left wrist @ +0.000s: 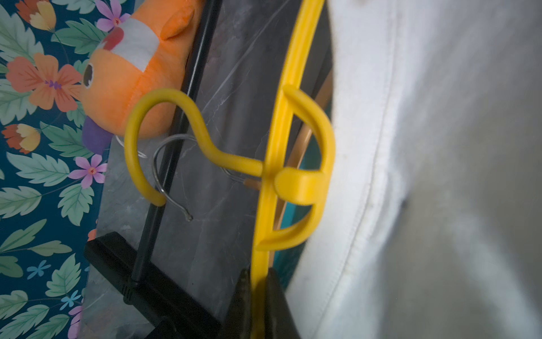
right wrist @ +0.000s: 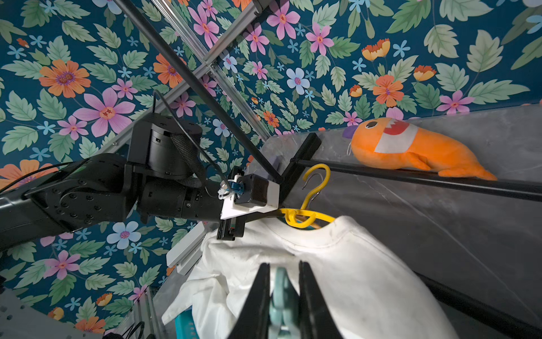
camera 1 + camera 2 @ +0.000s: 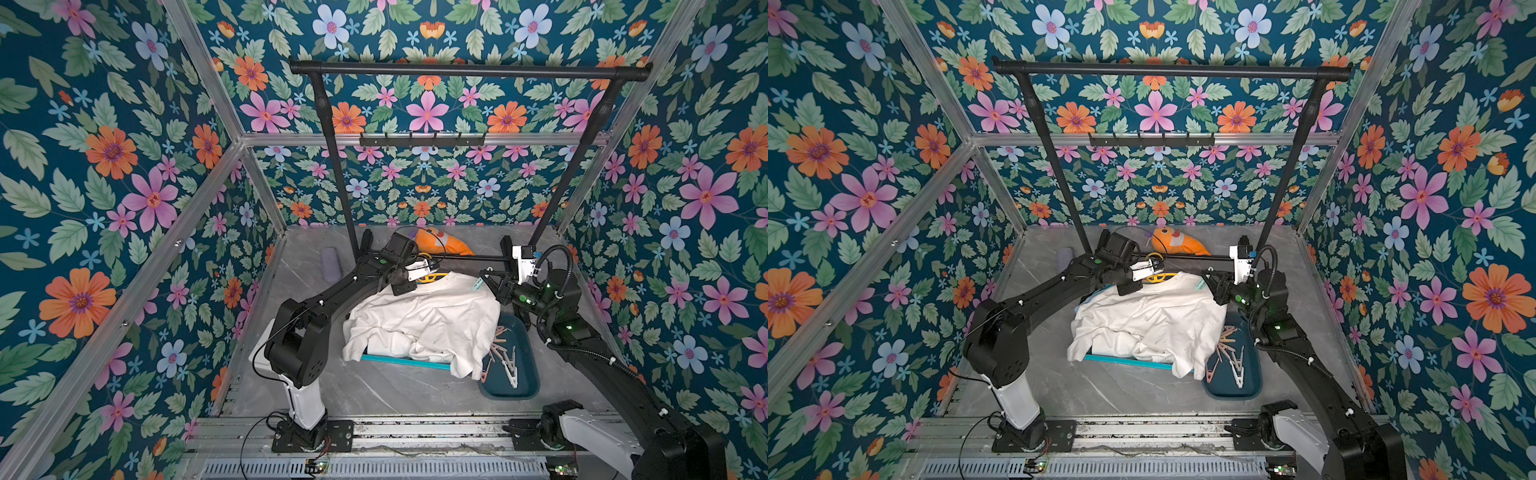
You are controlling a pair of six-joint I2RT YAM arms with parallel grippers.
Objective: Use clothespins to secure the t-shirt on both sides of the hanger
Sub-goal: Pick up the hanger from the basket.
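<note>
The white t-shirt [image 3: 424, 316] [image 3: 1150, 316] lies crumpled mid-table, draped on a yellow hanger [image 3: 432, 277] [image 1: 281, 117] whose hook sticks out of the collar towards the back. My left gripper [image 3: 432, 270] [image 1: 258, 281] is shut on the hanger's bar just beside the collar. At the shirt's right shoulder my right gripper [image 3: 484, 277] [image 2: 283, 270] is shut on a mint green clothespin [image 2: 281, 293] [image 3: 477, 285]. Several more clothespins [image 3: 505, 357] [image 3: 1229, 353] lie in a dark teal tray [image 3: 525, 374] to the right of the shirt.
A black clothes rack spans the back, with its top bar [image 3: 469, 70] high up and its base bar [image 3: 469, 259] just behind the hanger hook. An orange plush fish [image 3: 446, 243] lies behind that. A teal box edge [image 3: 405, 361] shows under the shirt. A metal hook [image 1: 170, 164] lies beneath the yellow one.
</note>
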